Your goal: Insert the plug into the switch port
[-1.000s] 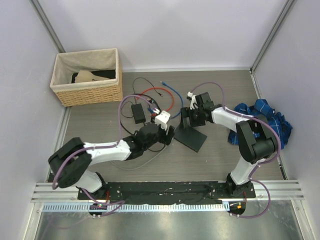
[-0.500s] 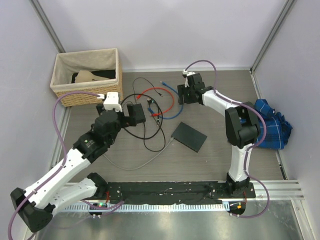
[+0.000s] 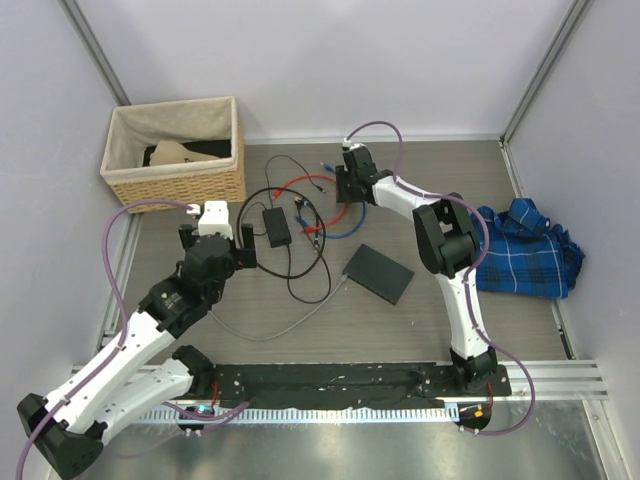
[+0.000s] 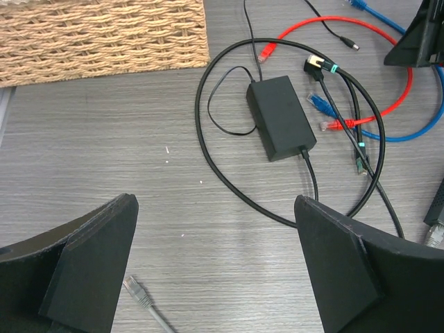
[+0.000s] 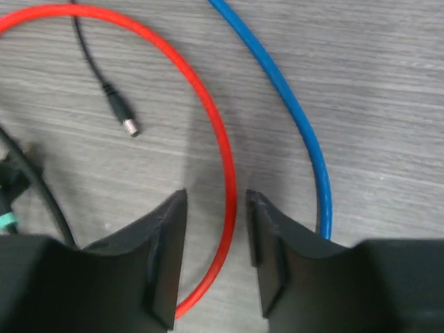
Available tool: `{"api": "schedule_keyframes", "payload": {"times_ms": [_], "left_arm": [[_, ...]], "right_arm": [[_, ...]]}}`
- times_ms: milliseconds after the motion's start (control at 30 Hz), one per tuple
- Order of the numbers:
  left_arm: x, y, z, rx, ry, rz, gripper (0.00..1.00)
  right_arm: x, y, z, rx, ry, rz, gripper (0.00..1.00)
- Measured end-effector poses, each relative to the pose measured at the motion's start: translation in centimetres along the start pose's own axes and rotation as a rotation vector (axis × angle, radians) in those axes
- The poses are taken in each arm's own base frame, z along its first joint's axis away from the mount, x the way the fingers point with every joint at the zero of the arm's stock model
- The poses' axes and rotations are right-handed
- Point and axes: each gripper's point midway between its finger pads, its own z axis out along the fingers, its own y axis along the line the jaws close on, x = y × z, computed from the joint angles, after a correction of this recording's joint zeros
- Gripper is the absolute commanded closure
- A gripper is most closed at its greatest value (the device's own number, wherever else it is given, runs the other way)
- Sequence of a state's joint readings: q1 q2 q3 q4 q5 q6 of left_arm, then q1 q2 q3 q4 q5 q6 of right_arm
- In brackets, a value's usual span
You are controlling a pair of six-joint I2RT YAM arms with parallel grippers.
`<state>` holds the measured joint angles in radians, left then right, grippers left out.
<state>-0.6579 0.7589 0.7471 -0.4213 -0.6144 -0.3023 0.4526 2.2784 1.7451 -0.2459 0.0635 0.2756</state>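
The switch [image 3: 378, 273], a flat dark box, lies on the table right of centre. Its edge shows at the right border of the left wrist view [image 4: 438, 202]. A grey cable's clear plug [image 4: 137, 291] lies near my left finger, and its other end lies beside the switch [image 3: 344, 284]. My left gripper [image 3: 216, 238] is wide open and empty above bare table [image 4: 215, 208]. My right gripper [image 3: 350, 186] hovers low with its jaws open astride a red cable [image 5: 201, 83], apart from it [image 5: 215, 202]. A blue cable [image 5: 305, 118] runs just right of it.
A black power brick [image 3: 276, 225] with looped black cords sits between the arms, also in the left wrist view [image 4: 281, 118]. Red, blue and black cable ends lie tangled beside it. A wicker basket [image 3: 175, 150] stands far left. A blue plaid cloth [image 3: 525, 250] lies at the right.
The switch, tilted up at my right gripper a second ago, now lies flat. My right gripper moved away and slightly left over the cables. My left arm swung left, away from the switch.
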Motion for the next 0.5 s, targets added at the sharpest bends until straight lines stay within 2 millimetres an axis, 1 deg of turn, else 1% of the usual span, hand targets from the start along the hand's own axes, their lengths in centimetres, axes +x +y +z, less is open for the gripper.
{"api": "schedule_keyframes", "payload": {"times_ms": [33,67,100,200,333,400,467,500], "left_arm": [[0.0,0.0,0.0,-0.001,-0.002,-0.001,0.0],[-0.1,0.1,-0.1,-0.002,-0.004,-0.003,0.0],[-0.1,0.1,-0.1,-0.001,-0.005,-0.003,0.0],[-0.2,0.1,-0.2,0.0,-0.01,-0.007,0.0],[-0.3,0.2,-0.3,0.001,-0.013,-0.01,0.0],[-0.3,0.2,-0.3,0.001,-0.013,-0.009,0.0],[-0.3,0.2,-0.3,0.001,-0.013,-0.01,0.0],[-0.3,0.2,-0.3,0.002,-0.013,-0.011,0.0]], "right_arm": [[0.2,-0.1,0.4,0.005,0.004,0.003,0.67],[-0.2,-0.1,0.6,0.008,-0.006,0.006,0.71],[-0.4,0.0,0.6,0.008,-0.011,0.007,0.82],[-1.0,-0.2,0.6,0.021,-0.022,0.006,0.99],[-1.4,-0.6,0.3,0.049,-0.026,0.0,0.99],[-1.7,-1.1,-0.2,0.079,-0.03,-0.009,0.99],[-2.4,-1.9,-1.5,0.126,-0.039,-0.019,0.99],[-3.3,-2.2,-2.6,0.151,-0.057,-0.025,0.99]]}}
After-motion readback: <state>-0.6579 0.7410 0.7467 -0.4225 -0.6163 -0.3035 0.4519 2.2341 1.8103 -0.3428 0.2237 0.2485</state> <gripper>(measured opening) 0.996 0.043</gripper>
